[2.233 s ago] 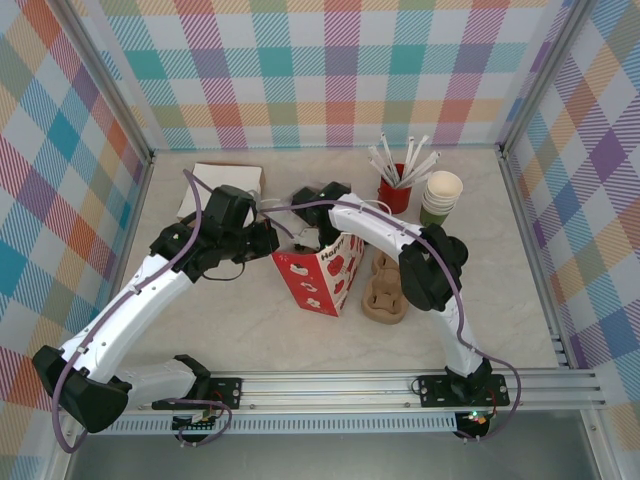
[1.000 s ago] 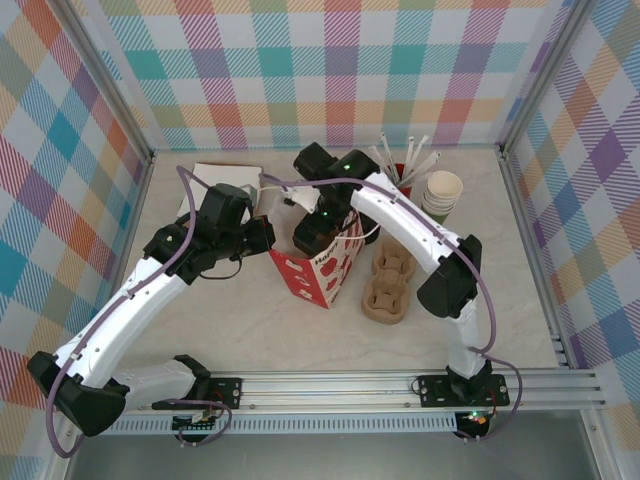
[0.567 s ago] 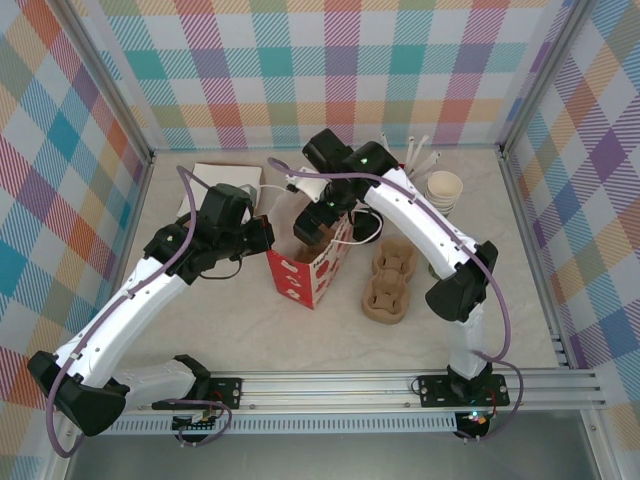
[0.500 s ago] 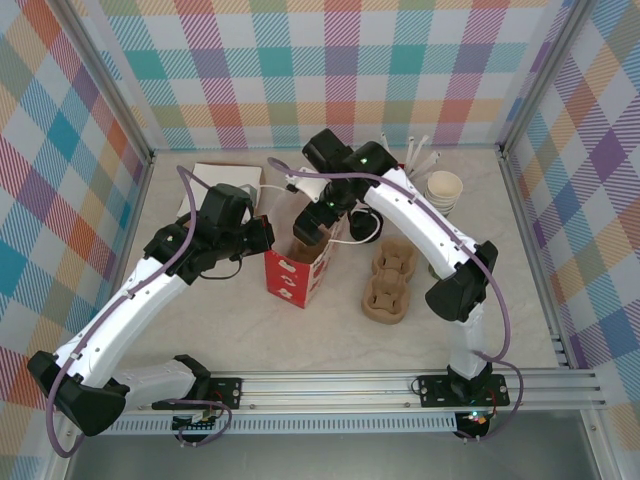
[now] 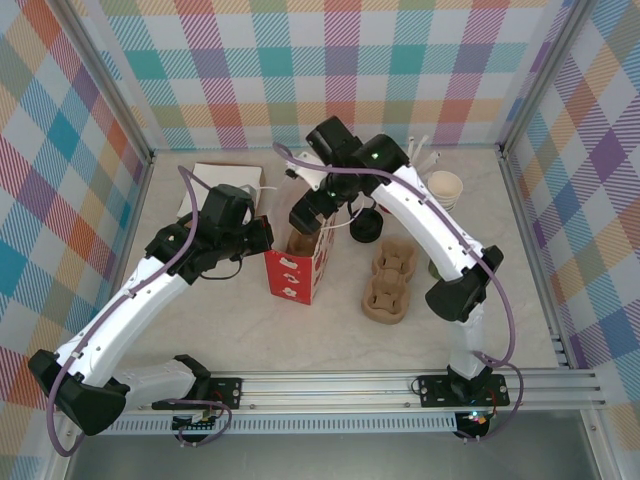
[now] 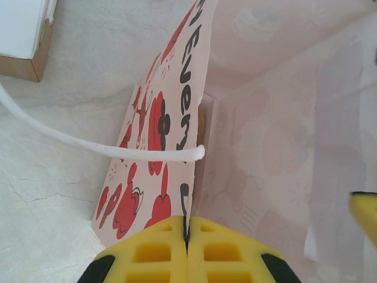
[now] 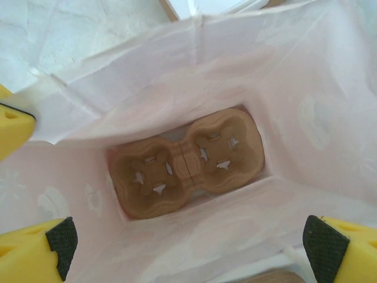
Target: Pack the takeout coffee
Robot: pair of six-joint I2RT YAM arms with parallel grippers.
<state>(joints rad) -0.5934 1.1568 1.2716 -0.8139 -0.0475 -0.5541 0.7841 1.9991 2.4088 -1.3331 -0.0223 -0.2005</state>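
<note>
Left fingers tight on red bag rim, right fingers wide above its mouth.

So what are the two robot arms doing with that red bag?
They are packing a coffee to go. The left gripper is shut on the rim of the red paper bag, holding it up. The right gripper hangs open above the bag's mouth, holding nothing. A brown cardboard cup carrier already lies at the bottom of the bag. The coffee cup with the black lid stands on the table beside the bag, not packed yet.
</note>
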